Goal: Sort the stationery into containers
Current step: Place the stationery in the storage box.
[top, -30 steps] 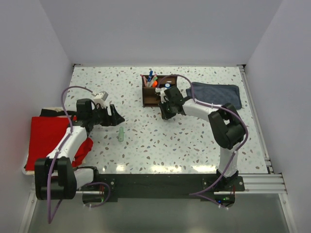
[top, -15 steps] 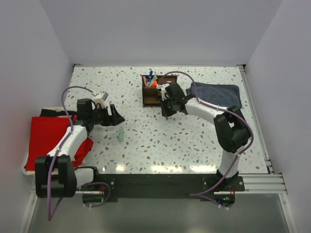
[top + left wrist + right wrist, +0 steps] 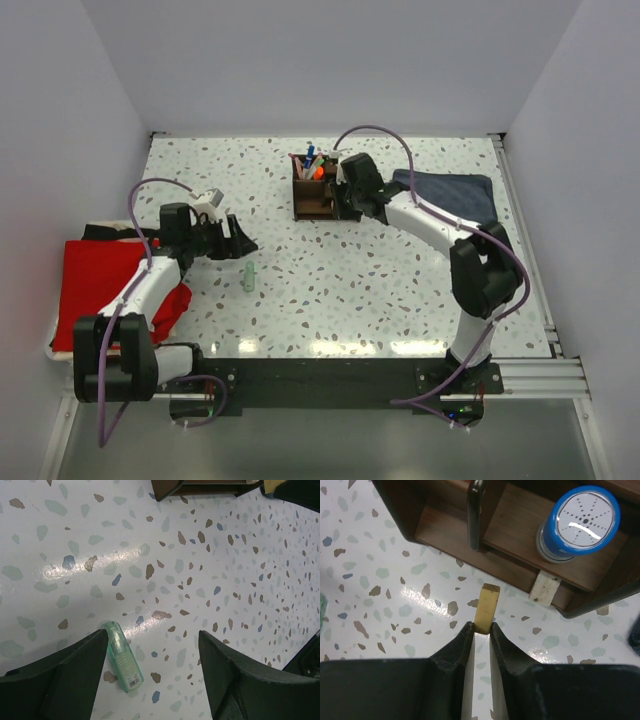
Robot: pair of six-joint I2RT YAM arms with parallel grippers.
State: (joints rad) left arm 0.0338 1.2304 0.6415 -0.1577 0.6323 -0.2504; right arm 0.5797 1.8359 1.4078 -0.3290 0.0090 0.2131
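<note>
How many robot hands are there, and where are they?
2. The left hand hangs open near a pale green tube. The right hand, in front of the wooden organizer, pinches a tan piece.

Cylinder (image 3: 578, 522) inside organizer (image 3: 445, 525) compartment
</note>
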